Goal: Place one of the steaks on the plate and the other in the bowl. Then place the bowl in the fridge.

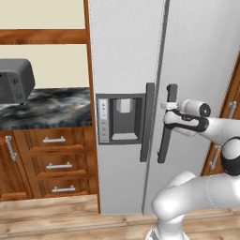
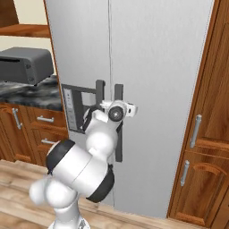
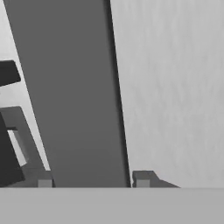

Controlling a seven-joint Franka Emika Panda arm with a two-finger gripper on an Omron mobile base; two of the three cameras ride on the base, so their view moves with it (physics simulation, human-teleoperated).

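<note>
Claw (image 3: 92, 178) fingertips are set astride the right dark grey vertical handle (image 1: 168, 123) of the tall silver-grey fridge (image 1: 126, 51), a rigid, smooth bar best clamped mid-length, whether pressed cannot be told.

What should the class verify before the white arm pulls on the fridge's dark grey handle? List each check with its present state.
1. Gripper at the right-hand dark grey vertical handle: ok.
2. Handle sits between the finger tips: ok.
3. Jaws clamped firmly on it: cannot tell.
4. Tall silver-grey fridge open: not ok, both doors shut.
5. Arm clear of the left-hand handle: ok.
</note>
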